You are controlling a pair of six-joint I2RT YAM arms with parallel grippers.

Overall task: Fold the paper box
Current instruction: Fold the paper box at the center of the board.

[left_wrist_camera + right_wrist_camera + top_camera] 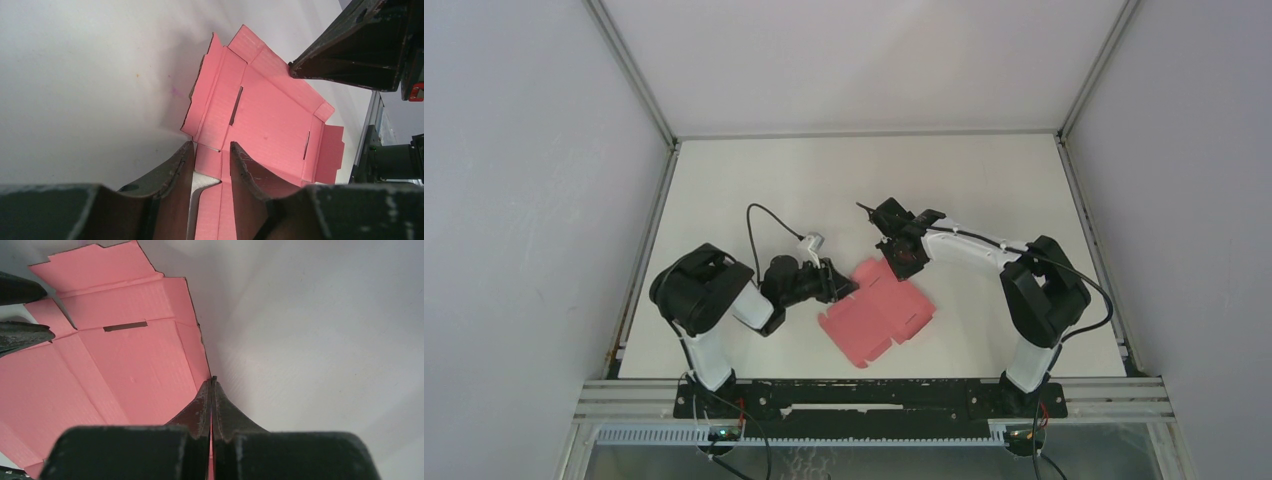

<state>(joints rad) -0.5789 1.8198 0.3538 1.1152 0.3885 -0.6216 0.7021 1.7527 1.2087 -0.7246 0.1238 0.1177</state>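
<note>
The pink paper box (879, 312) lies mostly flat and unfolded on the white table between the two arms. My left gripper (838, 285) is at its left edge. In the left wrist view (211, 144) the jaws stand apart over a small pink flap, and the box (270, 115) spreads out beyond them. My right gripper (902, 262) is at the box's far edge. In the right wrist view (212, 380) the jaws are pressed together on the box's edge (125, 370), with a thin pink sliver between them.
White walls enclose the table (984, 180) on three sides. A metal rail (874, 395) runs along the near edge. A black cable (764, 215) with a white connector (811, 241) loops above the left arm. The right gripper's body (350, 50) looms at the left wrist view's top right.
</note>
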